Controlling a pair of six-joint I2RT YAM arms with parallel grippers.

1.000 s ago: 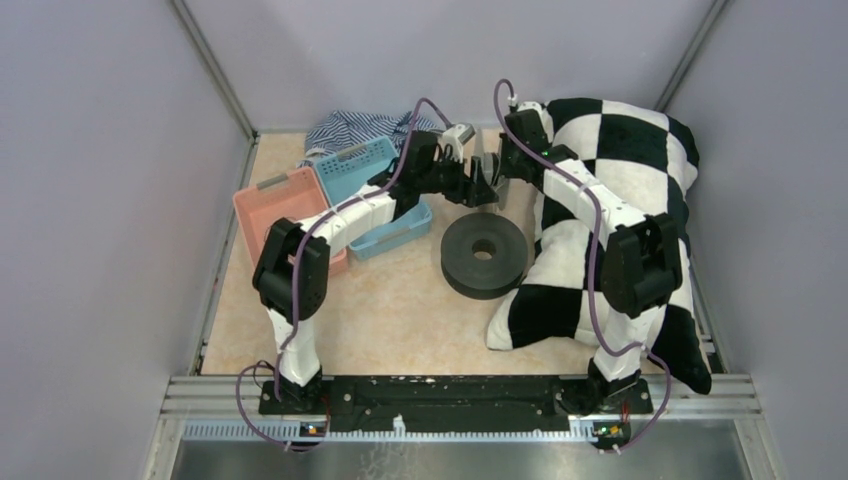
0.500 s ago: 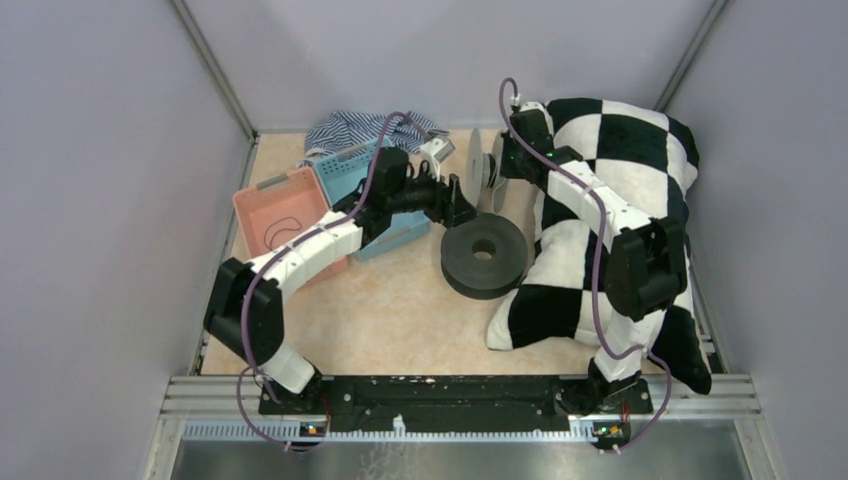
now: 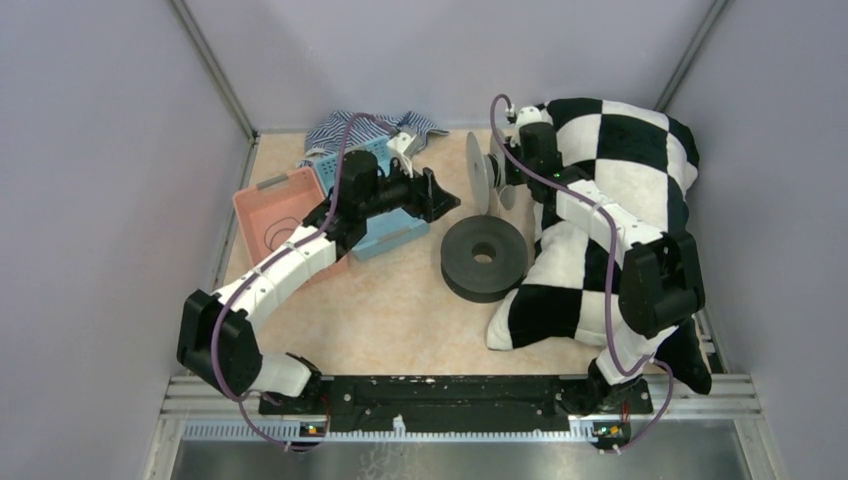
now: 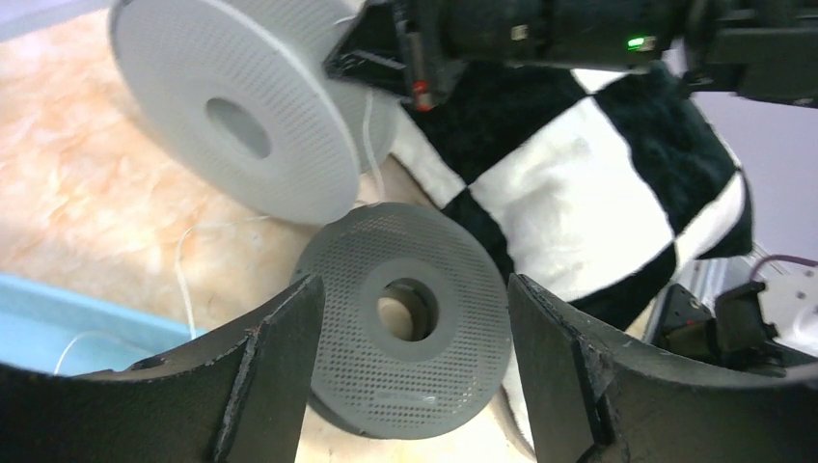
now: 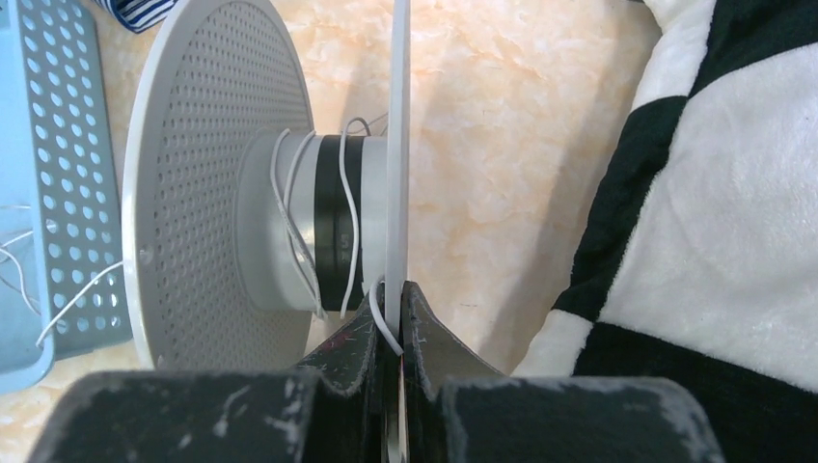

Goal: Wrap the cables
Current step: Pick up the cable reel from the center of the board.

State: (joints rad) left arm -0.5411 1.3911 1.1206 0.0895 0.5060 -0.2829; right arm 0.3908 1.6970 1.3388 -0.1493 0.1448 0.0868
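The right gripper (image 5: 391, 318) has its fingers clamped on the thin near flange of the white spool (image 5: 207, 183), holding it up on its edge at the far middle of the table, we judge so that the hub is open to take turns. The white cable (image 5: 348, 222) lies around that hub in a few loose turns, and a strand trails left toward the blue basket (image 3: 395, 235). The black cable (image 3: 283, 226) lies looped in the pink basket (image 3: 262, 195) at far left, so we judge the wrapping barely begun. The right arm reaches far along the checkered cushion (image 3: 620, 130), elbow bent and wrist turned left. The left arm stretches diagonally from its base, with the left gripper (image 3: 440, 195) over the blue basket's right end, fingers spread wide and empty, pointing toward the dark grey spool (image 3: 484, 255), which lies flat just nearer than the white one.
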